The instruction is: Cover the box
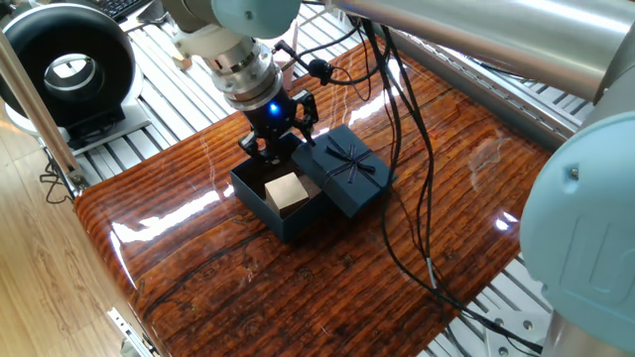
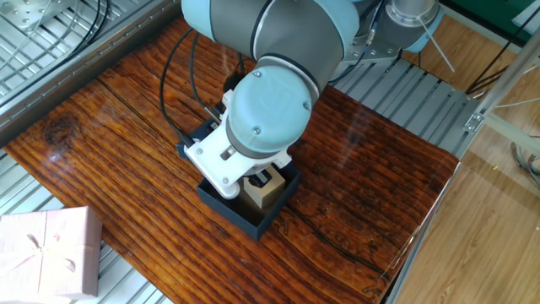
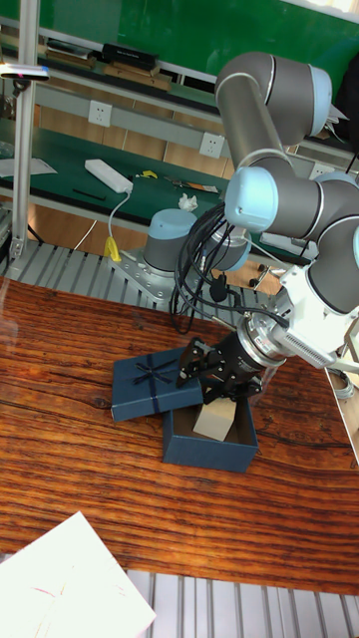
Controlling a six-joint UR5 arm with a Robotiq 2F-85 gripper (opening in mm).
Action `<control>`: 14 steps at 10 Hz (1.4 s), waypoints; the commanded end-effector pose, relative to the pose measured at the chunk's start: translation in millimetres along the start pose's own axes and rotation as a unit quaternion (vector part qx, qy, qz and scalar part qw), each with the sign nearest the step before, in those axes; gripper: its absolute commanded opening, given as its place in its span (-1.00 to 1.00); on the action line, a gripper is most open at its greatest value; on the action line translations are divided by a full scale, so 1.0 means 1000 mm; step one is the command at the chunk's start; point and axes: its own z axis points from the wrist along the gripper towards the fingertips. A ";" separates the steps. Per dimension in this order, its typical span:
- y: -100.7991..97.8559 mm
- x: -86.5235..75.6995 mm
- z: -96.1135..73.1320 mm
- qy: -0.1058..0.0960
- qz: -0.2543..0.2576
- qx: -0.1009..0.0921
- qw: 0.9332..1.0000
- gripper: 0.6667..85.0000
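While poised at box (image 1: 283, 203) far rim, gripper (image 1: 277, 141) hung beside bow-topped lid (image 1: 343, 169) (leaning on box's right edge, within reach); finger spread not discernible. Box mid-table, uncovered, tan block (image 1: 285, 191) inside.

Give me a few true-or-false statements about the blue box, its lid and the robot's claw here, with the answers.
1. The box is already covered. False: it stands open and the lid rests beside it, against one edge.
2. A small tan block sits inside the box. True.
3. The lid has a bow on top. True.
4. The gripper carries the lid high above the table. False: the lid is down by the box.
5. A pale pink box lies off the wooden tabletop. True.
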 end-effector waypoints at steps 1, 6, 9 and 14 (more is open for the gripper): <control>0.004 -0.001 0.009 -0.003 0.006 -0.006 1.000 0.26; -0.004 0.006 0.015 0.003 0.004 0.010 1.000 0.11; -0.005 0.006 0.011 0.006 0.003 0.014 1.000 0.06; 0.001 -0.001 0.006 0.010 -0.004 -0.013 1.000 0.23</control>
